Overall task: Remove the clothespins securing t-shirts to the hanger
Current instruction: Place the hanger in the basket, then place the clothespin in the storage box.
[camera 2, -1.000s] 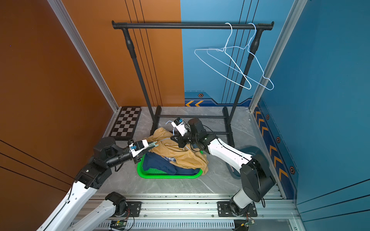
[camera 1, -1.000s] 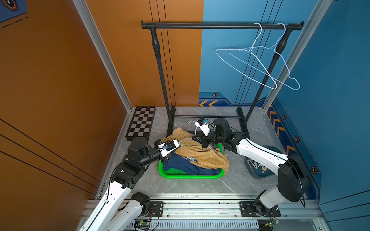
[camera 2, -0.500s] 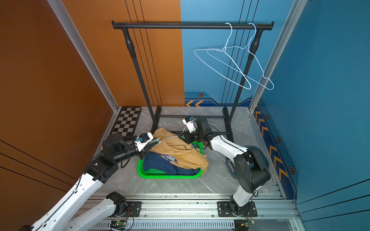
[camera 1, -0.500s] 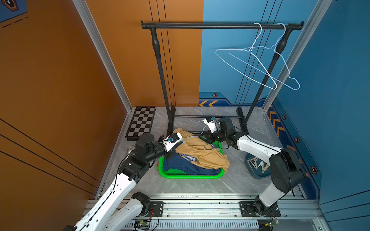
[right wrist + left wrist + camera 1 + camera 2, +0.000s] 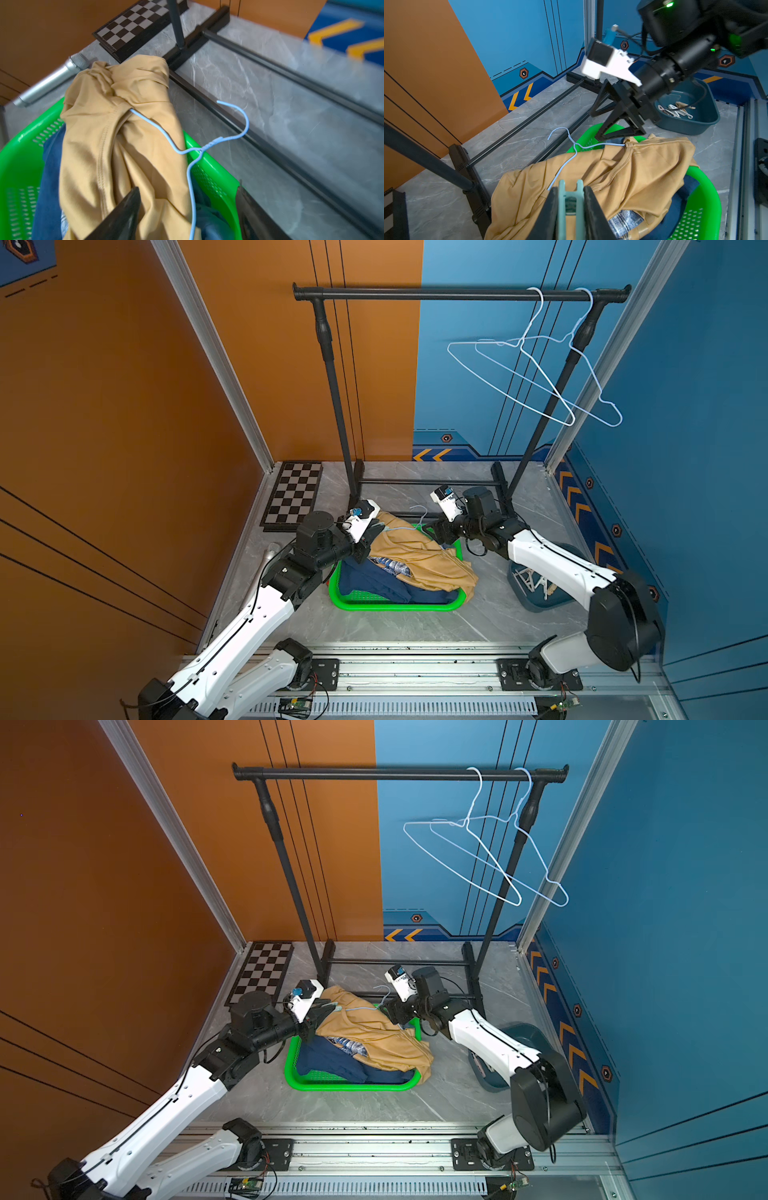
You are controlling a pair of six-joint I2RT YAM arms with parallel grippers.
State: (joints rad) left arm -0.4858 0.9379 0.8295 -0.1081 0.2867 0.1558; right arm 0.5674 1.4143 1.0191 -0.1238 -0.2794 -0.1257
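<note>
The t-shirts lie heaped in a green basket [image 5: 395, 606]. A mustard-yellow shirt [image 5: 419, 560] [image 5: 623, 176] [image 5: 124, 135] is on top, over a navy one [image 5: 374, 585]. A pale blue wire hanger [image 5: 576, 149] [image 5: 207, 145] runs into the yellow shirt, with its hook lying free on the far side. My left gripper [image 5: 571, 188] [image 5: 372, 531] is shut on a pale green clothespin [image 5: 571, 199] at the shirt's far left shoulder. My right gripper [image 5: 187, 188] [image 5: 432, 531] hangs open over the basket's far right corner, astride the hanger wire. More clothespins [image 5: 675, 109] lie in a teal tub [image 5: 708, 122].
A black clothes rack [image 5: 457, 293] stands behind the basket, with its foot bar [image 5: 529, 122] on the floor. Two bare wire hangers [image 5: 540, 377] hang on its rail. A checkerboard [image 5: 293, 493] lies at the far left and a silver microphone [image 5: 52, 81] lies left of the basket.
My right gripper has gone from shut to open and now sits lower, by the basket's far right corner. The left arm has reached forward to the yellow shirt's far left shoulder.
</note>
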